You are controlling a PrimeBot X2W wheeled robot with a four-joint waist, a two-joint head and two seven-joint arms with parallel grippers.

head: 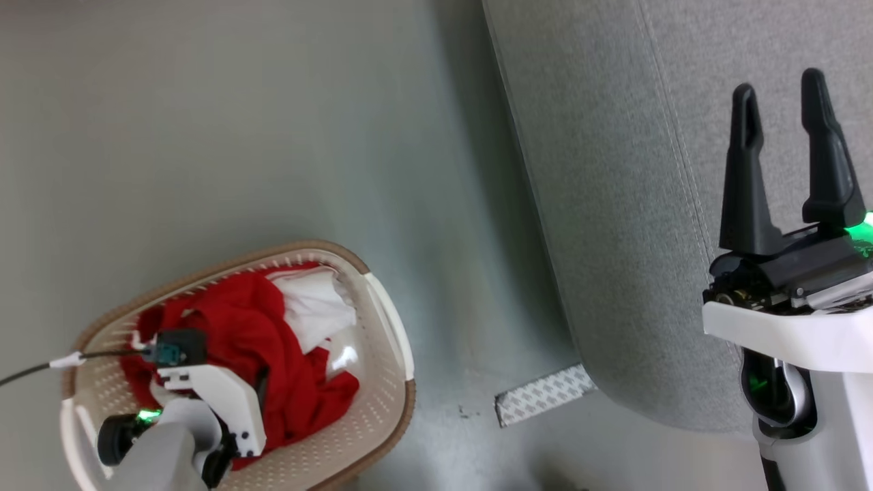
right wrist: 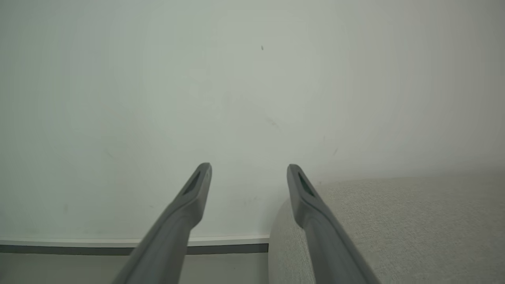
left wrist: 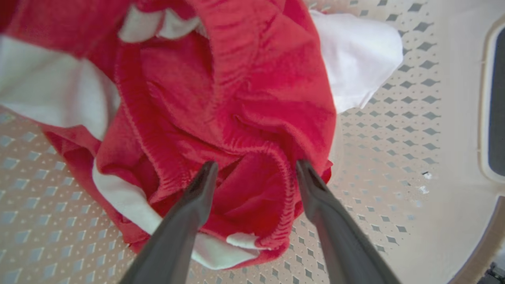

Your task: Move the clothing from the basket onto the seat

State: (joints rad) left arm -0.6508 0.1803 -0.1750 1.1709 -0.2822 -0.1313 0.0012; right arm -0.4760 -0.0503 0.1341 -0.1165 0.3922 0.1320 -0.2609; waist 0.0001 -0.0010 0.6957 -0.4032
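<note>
In the basket point(head: 273, 249) my left jaws, spread, straddle a fold of the clothing point(left wrist: 236, 118); my right jaws, well apart from it, are spread too.

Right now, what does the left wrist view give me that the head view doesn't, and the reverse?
Left wrist: the left gripper, open, fingertips at a hemmed fold of the soft red-and-white fabric clothing. Head: the large grey upholstered sofa seat, and the right gripper, open and empty. Both: that clothing lying in the cream-white perforated plastic basket.
</note>
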